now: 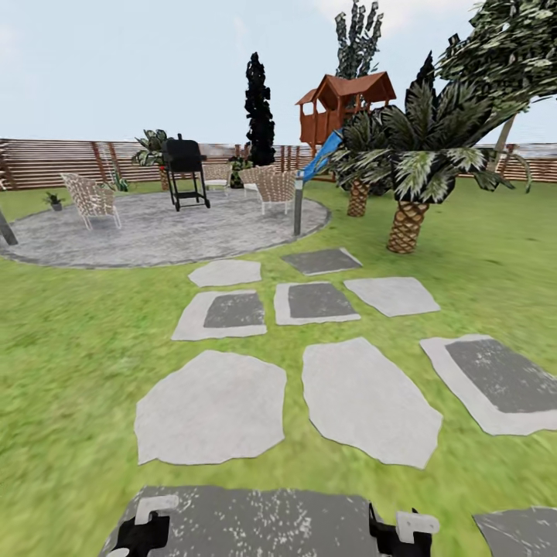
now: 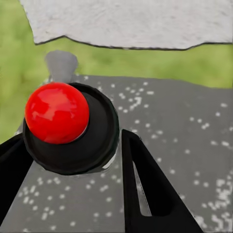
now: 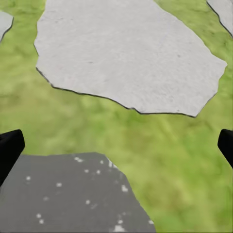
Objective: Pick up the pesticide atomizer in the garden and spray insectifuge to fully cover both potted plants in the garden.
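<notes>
left hand [image 2: 73, 160]: clamped on pesticide atomizer [image 2: 68, 128] | right hand [image 3: 116, 145]: fingers apart, above lawn [image 3: 184, 160]

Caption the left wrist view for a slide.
Left gripper fingers clasp the pesticide atomizer, red top up, above a dark stepping stone.

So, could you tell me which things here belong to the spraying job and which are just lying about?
Job: atomizer in left gripper; small potted plant by the patio.
Lying about: grill, chairs, lamp, palms, playhouse.
</notes>
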Controlling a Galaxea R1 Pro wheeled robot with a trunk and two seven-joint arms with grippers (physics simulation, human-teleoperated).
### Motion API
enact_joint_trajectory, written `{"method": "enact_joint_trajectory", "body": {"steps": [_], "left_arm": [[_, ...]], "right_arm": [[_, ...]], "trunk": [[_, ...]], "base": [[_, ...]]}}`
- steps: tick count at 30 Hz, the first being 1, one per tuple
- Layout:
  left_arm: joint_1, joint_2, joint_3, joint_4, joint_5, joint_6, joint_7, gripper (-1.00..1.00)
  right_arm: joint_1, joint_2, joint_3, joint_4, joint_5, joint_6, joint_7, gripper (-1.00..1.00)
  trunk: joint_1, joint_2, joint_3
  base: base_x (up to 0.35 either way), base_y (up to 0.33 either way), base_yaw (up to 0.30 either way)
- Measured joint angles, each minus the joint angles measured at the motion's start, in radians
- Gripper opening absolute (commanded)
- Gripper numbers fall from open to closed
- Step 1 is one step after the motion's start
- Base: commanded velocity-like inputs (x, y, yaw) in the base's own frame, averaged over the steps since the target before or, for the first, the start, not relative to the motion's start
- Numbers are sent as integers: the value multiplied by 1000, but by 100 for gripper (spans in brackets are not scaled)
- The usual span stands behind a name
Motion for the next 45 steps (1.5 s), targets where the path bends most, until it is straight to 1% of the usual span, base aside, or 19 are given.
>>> {"method": "enact_joint_trajectory", "body": {"steps": [10, 45], "left_arm": [[0, 0, 0, 0, 0, 0, 0, -100], [0, 0, -1, 0, 0, 0, 0, -100]], "right_arm": [[0, 0, 0, 0, 0, 0, 0, 100], [0, 0, 0, 0, 0, 0, 1, 100]], "trunk": [[0, 0, 0], [0, 0, 0]], "base": [[329, -49, 196], [339, 0, 2]]}}
